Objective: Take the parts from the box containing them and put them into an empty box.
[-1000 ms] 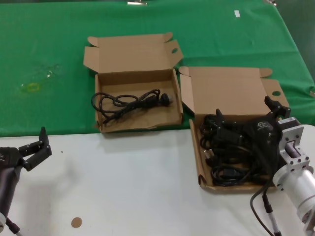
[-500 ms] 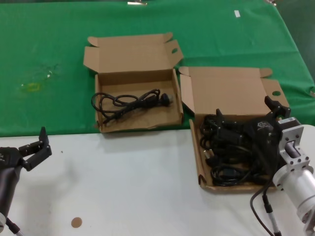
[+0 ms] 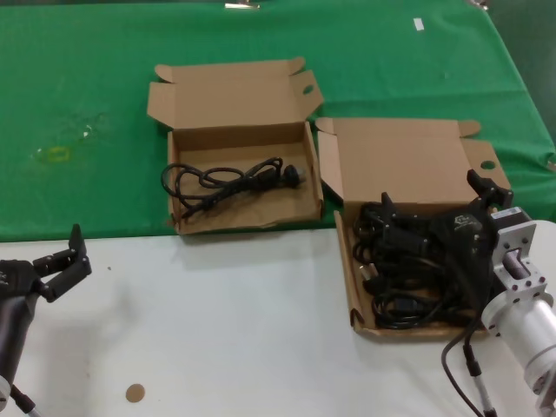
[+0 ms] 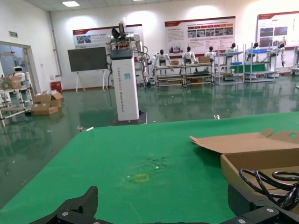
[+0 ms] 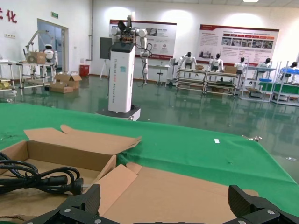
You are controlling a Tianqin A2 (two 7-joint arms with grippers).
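right gripper (image 3: 434, 208) — spread wide | over parts (image 3: 400, 278) | left gripper (image 3: 65, 256) — open

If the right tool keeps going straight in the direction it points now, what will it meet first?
Probably the upright lid of the box holding the power cords. The right tool hangs open over that pile, aimed toward the lid; the right wrist view shows the lid straight ahead, though depth is unclear.

My table (image 3: 217, 330), white near me, green farther off

I see two brown boxes: one (image 3: 239, 187) at 12 o'clock, one (image 3: 356, 287) at 3 o'clock.
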